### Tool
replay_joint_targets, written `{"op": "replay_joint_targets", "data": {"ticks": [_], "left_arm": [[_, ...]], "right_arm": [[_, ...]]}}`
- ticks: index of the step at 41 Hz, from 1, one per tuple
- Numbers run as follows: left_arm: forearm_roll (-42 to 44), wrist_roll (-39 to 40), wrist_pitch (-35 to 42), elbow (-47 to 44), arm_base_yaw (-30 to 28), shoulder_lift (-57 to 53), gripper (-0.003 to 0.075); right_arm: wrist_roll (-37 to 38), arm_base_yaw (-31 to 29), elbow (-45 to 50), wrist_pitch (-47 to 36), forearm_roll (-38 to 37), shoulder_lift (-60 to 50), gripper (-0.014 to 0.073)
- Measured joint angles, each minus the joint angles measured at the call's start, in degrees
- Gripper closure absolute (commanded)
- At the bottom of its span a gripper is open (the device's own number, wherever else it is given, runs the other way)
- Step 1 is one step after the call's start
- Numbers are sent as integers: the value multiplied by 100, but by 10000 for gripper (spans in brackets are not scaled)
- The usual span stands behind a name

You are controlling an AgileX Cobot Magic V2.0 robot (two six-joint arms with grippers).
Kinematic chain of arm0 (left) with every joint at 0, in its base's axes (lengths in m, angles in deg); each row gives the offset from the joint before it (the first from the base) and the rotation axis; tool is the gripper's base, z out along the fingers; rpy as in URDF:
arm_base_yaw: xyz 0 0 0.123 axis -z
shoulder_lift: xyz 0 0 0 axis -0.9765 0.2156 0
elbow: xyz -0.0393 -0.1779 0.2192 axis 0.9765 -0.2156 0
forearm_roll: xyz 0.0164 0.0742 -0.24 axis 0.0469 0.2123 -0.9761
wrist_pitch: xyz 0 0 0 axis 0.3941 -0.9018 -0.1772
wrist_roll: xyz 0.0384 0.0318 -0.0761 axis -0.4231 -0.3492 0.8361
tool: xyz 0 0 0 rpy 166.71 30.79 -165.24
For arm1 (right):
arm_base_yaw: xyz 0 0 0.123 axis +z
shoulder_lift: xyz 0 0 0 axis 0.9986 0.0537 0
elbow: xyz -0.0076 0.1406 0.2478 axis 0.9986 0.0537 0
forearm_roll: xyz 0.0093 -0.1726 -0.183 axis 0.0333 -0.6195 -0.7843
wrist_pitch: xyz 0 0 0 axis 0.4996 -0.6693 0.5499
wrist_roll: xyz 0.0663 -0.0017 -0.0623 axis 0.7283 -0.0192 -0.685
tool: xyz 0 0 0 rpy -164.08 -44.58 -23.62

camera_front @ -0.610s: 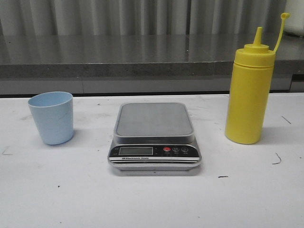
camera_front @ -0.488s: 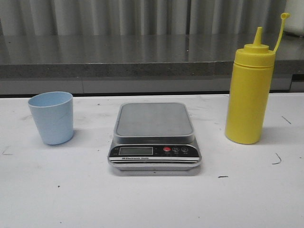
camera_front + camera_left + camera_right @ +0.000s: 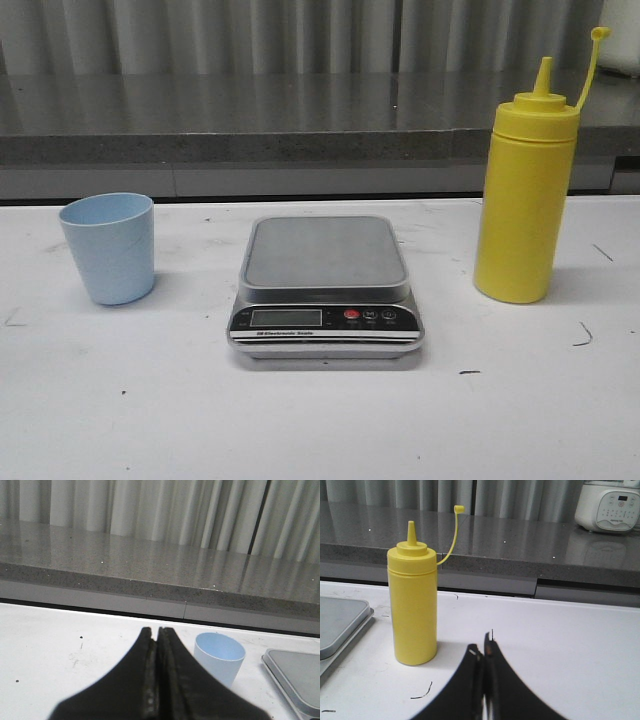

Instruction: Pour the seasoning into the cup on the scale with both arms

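Note:
The pale blue cup [image 3: 108,247] stands upright on the white table, left of the scale [image 3: 325,290]. The scale's steel platform is bare. The tall yellow seasoning bottle [image 3: 526,195] stands upright to the right of the scale, its cap off and hanging on the tether. Neither arm shows in the front view. My left gripper [image 3: 156,630] is shut and empty, short of the cup [image 3: 219,657] and to its side. My right gripper [image 3: 482,650] is shut and empty, short of the bottle [image 3: 414,609] and apart from it.
A grey stone counter [image 3: 300,125] runs behind the table, with curtains behind it. A white appliance [image 3: 609,505] stands on the counter at the far right. The scale's corner shows in the left wrist view [image 3: 295,672] and in the right wrist view [image 3: 340,625].

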Motion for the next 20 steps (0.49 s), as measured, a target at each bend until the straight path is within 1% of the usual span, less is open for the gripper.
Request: {"op": "replay_joint_targets", "data": {"ticks": [7,14,17,20], "left_arm": [[0,0,13,0,0,0,740],[0,0,194,0,0,0,740],[0,0,125,105,0,0,740],[0,0,-73,441,0,0,740]], "right_arm": [[0,0,0,-93,0,0,662],[0,-2,-10,-173,31,0,662],[0,-2,-212,143,31,0,662],[0,-2,-586,532,35,0,662]]}}
